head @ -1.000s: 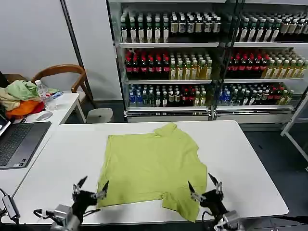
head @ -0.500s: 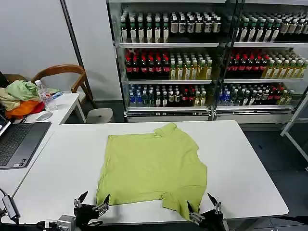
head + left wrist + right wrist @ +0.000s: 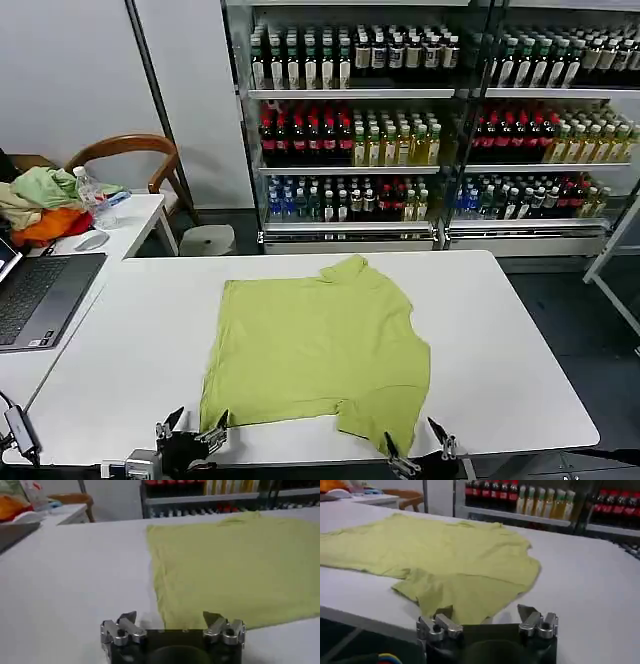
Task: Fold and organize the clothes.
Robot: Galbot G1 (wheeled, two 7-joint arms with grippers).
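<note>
Both pincers, left pincer [image 3: 190, 430] and right pincer [image 3: 420, 448], are hanging open, dropping toward the T-shirt's near hem.

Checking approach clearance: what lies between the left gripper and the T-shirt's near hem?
Nothing, seen in the left wrist view: the open left gripper already reaches over the T-shirt's near corner, touching nothing.
</note>
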